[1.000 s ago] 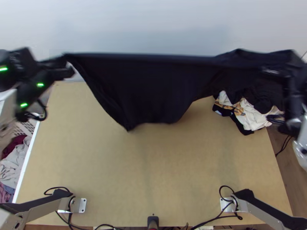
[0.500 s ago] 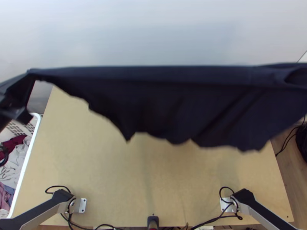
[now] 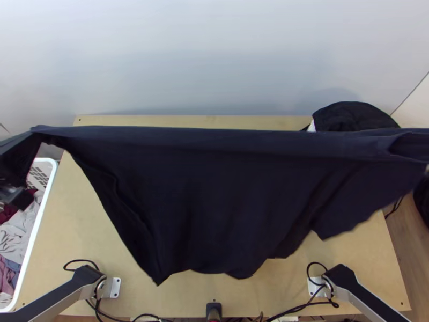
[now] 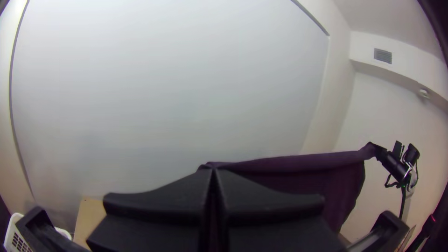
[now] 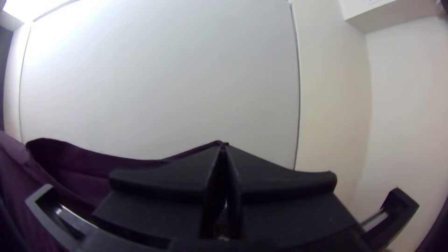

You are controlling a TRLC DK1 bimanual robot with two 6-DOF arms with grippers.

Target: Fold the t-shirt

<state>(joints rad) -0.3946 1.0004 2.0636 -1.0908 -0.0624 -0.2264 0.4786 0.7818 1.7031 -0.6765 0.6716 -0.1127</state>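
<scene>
Wooden table (image 3: 75, 225), dark t-shirt (image 3: 214, 198) now higher, pinched in left hand (image 3: 35, 132) and right hand (image 5: 222, 145)

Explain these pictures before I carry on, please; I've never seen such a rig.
Two silver-and-black robot arms stand at a light wooden table. The top view looks steeply down; each other view comes from one arm's wrist, its own wide black fingers at the bottom.

The left gripper and right gripper each pinch a dark navy cloth t-shirt, stretched between them over the table. A black cloth bundle lies at the far right; a white plastic basket stands at the left.
</scene>
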